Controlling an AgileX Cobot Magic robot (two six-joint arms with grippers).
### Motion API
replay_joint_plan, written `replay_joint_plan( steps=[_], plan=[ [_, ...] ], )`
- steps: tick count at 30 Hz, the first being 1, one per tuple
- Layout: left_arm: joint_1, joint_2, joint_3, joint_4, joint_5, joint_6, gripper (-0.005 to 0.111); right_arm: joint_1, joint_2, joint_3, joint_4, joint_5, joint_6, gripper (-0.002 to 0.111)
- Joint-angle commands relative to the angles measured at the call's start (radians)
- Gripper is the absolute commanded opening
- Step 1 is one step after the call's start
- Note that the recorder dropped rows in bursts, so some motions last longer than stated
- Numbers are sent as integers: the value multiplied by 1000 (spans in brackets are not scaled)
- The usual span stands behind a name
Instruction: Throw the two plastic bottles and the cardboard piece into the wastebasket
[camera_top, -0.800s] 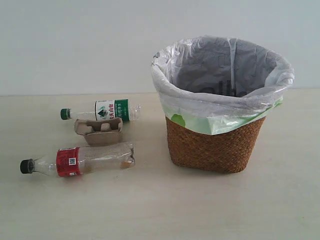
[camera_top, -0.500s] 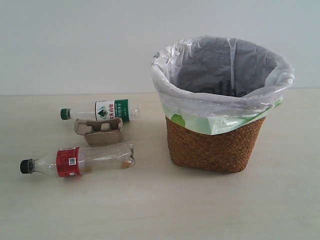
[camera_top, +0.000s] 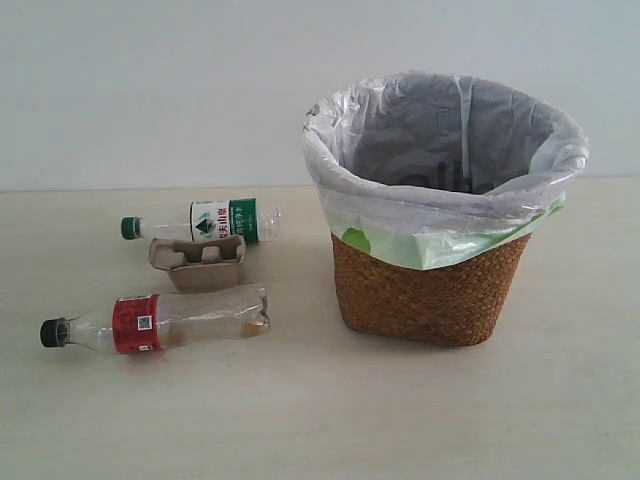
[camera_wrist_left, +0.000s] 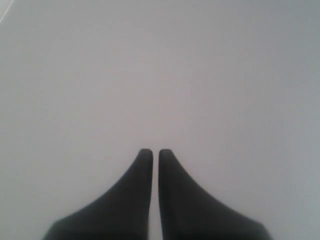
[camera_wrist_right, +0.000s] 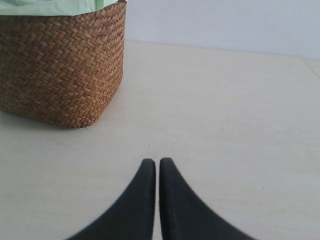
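On the table's left side a clear bottle with a red label and black cap (camera_top: 150, 322) lies on its side near the front. Behind it rests the tan pulp tray (camera_top: 198, 261), and behind that lies the bottle with a green-white label and green cap (camera_top: 205, 221). The brown woven wastebasket (camera_top: 430, 295), lined with a white and light-green bag, stands to the right and also shows as the wastebasket (camera_wrist_right: 60, 70) in the right wrist view. Neither gripper appears in the exterior view. My left gripper (camera_wrist_left: 155, 152) is shut over a blank pale surface. My right gripper (camera_wrist_right: 157, 162) is shut above the table, short of the basket.
The pale wooden table (camera_top: 300, 410) runs back to a plain light wall (camera_top: 150, 90). In the right wrist view the table's far edge meets the wall (camera_wrist_right: 225, 22) beyond the basket.
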Motion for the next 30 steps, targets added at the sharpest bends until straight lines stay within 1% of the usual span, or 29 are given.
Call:
replay_joint_plan(
  steps=[1,3,4,5,6,9,11,12,13,14,15,16,17,18,21,22,23,24,25,27,28,29,30],
  plan=[
    [2,149,-133,261,90,-194,4,-5,-5,-1,0,-4,0,0],
    [2,218,-186,421,116,-308,4,-5,-5,-1,0,-4,0,0],
    [2,256,-213,520,123,-389,4,-5,-5,-1,0,-4,0,0],
    [2,304,-243,650,123,-498,4,-5,-5,-1,0,-4,0,0],
    [2,337,-262,714,123,-559,4,-5,-5,-1,0,-4,0,0],
    [2,458,-329,1055,93,-865,4,-5,-5,-1,0,-4,0,0],
    [2,549,-381,1277,77,-1013,4,-5,-5,-1,0,-4,0,0],
    [2,586,-401,1352,77,-1064,4,-5,-5,-1,0,-4,0,0],
    [2,677,-442,1467,100,-1180,4,-5,-5,-1,0,-4,0,0],
    [2,721,-453,1467,116,-1180,4,-5,-5,-1,0,-4,0,0],
    [2,802,-469,1467,168,-1142,4,-5,-5,-1,0,-4,0,0],
    [2,830,-472,1467,197,-1113,4,-5,-5,-1,0,-4,0,0],
    [2,892,-473,1467,286,-1065,4,-5,-5,-1,0,-4,0,0],
    [2,914,-473,1467,324,-1035,4,-5,-5,-1,0,-4,0,0],
    [2,1000,-473,1467,501,-874,4,-5,-5,-1,0,-4,0,0],
    [2,1030,-473,1465,591,-805,4,-5,-5,-1,0,-4,0,0],
    [2,1064,-476,1429,654,-755,4,-5,-5,-1,0,-4,0,0],
    [2,1137,-500,1299,765,-580,4,-5,-5,-1,0,-4,0,0],
    [2,1180,-525,1190,796,-444,4,-5,-5,-1,0,-4,0,0],
    [2,1299,-633,702,833,14,4,-5,-5,-1,0,-4,0,0],
    [2,1353,-695,408,840,314,4,-5,-5,-1,0,-4,0,0],
    [2,1384,-739,176,853,589,4,-5,-5,-1,0,-4,0,0],
    [0,1410,-771,-127,896,985,4,-5,-5,-1,0,-4,0,0]
  ],
)
